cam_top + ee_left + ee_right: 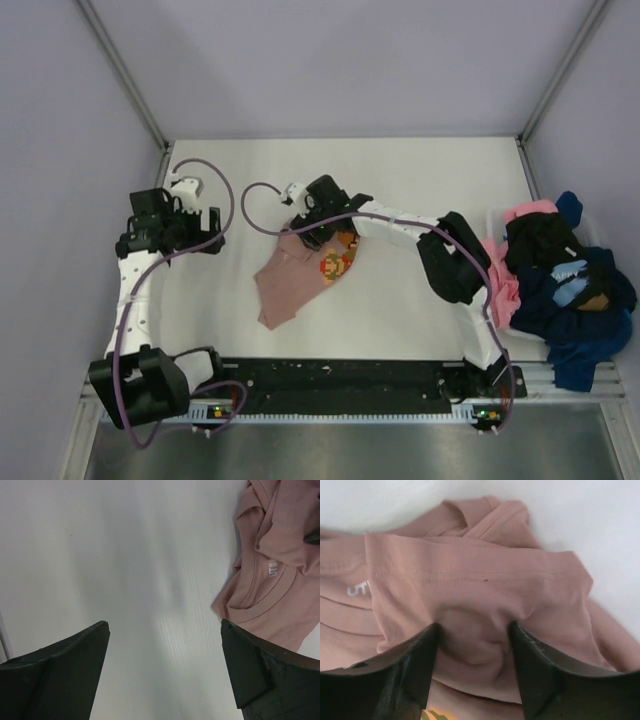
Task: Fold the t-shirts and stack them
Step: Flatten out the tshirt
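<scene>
A dusty rose-pink t-shirt lies crumpled on the white table, its orange pixel-art figure facing up. My right gripper presses down on the shirt's far end. In the right wrist view its jaws stand apart, and a hump of pink cloth bulges between them. My left gripper hovers wide open over bare table to the left of the shirt. The left wrist view shows nothing between its fingers, with the shirt's collar off to the right.
A heap of other t-shirts sits at the table's right edge over a pale bin: bright pink, black, navy and light blue. Grey walls enclose the table on the left, back and right.
</scene>
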Action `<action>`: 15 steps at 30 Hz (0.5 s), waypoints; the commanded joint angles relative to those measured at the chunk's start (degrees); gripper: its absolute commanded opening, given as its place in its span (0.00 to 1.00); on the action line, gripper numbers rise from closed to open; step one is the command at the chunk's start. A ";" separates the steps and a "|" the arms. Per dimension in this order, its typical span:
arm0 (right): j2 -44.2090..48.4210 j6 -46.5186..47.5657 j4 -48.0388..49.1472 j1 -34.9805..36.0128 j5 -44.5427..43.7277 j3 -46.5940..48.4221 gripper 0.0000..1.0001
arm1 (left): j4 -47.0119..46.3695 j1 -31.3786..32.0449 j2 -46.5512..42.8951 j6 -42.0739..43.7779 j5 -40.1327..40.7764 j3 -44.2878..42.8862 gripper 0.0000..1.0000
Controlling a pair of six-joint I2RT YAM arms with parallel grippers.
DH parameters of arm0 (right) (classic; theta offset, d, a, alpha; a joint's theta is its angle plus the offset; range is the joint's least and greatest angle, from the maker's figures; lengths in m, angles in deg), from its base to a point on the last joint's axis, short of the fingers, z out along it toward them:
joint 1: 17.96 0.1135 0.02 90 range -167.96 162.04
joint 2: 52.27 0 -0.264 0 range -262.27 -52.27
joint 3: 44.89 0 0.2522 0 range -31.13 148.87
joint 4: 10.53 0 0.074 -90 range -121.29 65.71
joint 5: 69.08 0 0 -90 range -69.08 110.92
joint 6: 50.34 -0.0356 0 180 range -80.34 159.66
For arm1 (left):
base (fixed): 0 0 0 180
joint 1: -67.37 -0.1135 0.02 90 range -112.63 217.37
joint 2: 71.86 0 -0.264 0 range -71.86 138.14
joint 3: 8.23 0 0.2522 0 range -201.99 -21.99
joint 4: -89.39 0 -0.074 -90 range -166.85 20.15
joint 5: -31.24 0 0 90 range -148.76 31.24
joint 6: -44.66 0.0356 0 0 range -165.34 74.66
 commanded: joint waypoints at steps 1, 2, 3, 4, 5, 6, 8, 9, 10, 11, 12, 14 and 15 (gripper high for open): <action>-0.24 -0.24 0.27 0.53 -0.24 2.95 0.37 | 1.75 -0.28 -3.29 5.02 -4.41 0.74 0.96; 0.55 -0.86 0.27 0.36 -0.86 2.42 0.21 | 2.19 -0.19 -3.90 6.16 -5.90 1.17 0.96; 1.95 -1.74 0.27 0.01 -0.95 1.46 0.06 | 2.63 -0.10 -4.43 7.48 -7.92 1.87 0.96; 3.62 -2.96 0.36 -0.78 -0.95 0.40 0.00 | 2.81 0.07 -4.96 8.97 -10.20 2.66 0.96; 5.46 -4.28 0.28 -1.48 -0.26 -0.82 0.00 | 3.16 1.21 -5.31 9.94 -11.01 3.63 0.99; 8.18 -6.12 0.36 -2.62 1.05 -2.58 0.00 | 2.99 3.22 -5.66 10.82 -10.23 4.94 0.99; 13.62 -9.81 1.06 -4.90 4.39 -6.27 0.00 | 2.29 12.07 -6.01 13.45 -5.68 7.58 0.99; 16.70 -11.31 2.20 -5.87 6.41 -8.55 0.00 | 0.98 16.99 -6.10 14.86 -2.00 9.16 0.99; 19.34 -12.11 3.17 -6.49 8.08 -10.57 0.00 | -0.95 21.21 -5.93 15.92 0.47 10.91 0.99; 22.07 -12.38 4.39 -6.76 9.06 -12.77 0.00 | -2.89 23.60 -5.32 16.80 1.98 12.59 0.99; 24.01 -14.12 4.93 -6.93 9.33 -14.44 0.00 | -4.73 25.11 -4.09 17.59 1.73 13.47 0.99; 26.74 -15.19 4.93 -7.11 10.12 -16.30 0.00 | -7.55 26.61 -0.50 18.04 0.33 13.83 0.99; 27.62 -15.80 5.02 -7.29 10.56 -17.35 0.00 | -8.17 27.49 1.78 18.21 -0.46 13.31 0.99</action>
